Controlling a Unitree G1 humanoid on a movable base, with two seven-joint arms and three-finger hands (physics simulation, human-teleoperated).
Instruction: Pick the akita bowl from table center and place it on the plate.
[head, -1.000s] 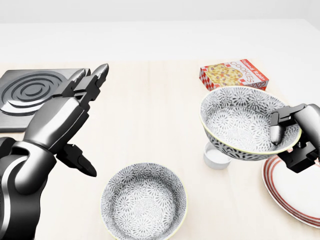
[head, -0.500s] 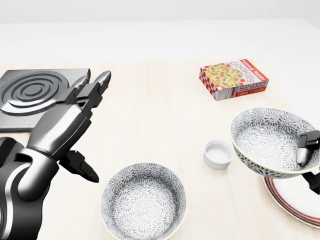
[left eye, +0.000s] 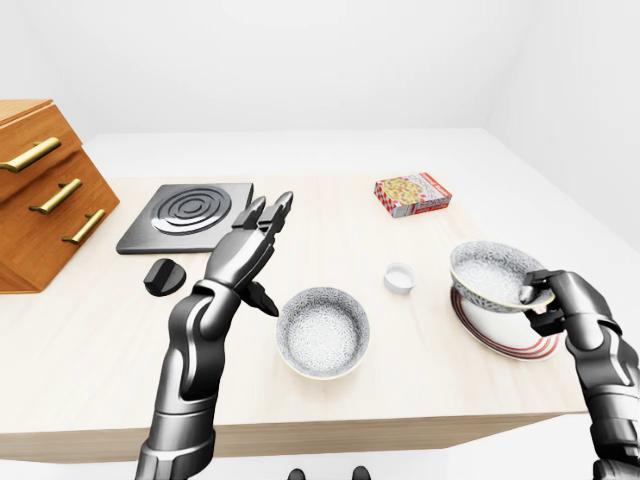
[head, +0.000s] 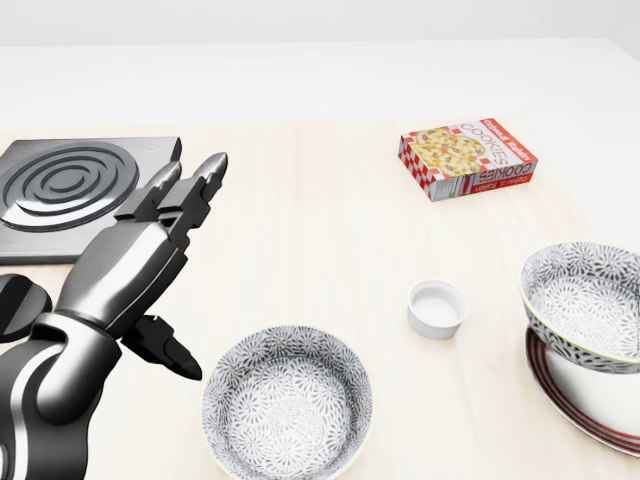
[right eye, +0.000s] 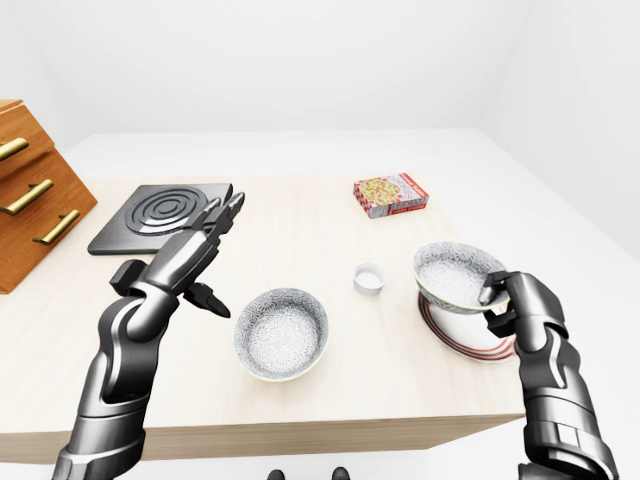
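Observation:
The akita bowl (head: 585, 298), white with a grey flower pattern, hangs over the red-rimmed plate (head: 583, 411) at the right edge of the head view. I cannot tell whether it touches the plate. My right hand (left eye: 540, 296) is shut on the bowl's right rim, with one finger inside and the others outside; the hand is out of the head view. My left hand (left eye: 258, 250) is raised over the table's left half, fingers spread and open, holding nothing. A second patterned bowl (head: 288, 405) stands on the table just right of that hand.
A small white cup (head: 437, 307) stands left of the plate. A cookie box (head: 468, 158) lies towards the top right. A grey burner plate (head: 75, 195), a black knob (left eye: 163, 276) and a wooden drawer cabinet (left eye: 40, 190) are at the left.
My right hand has carried the bowl right and down, from above the white cup to over the plate, and has left the head view. The left hand has barely moved.

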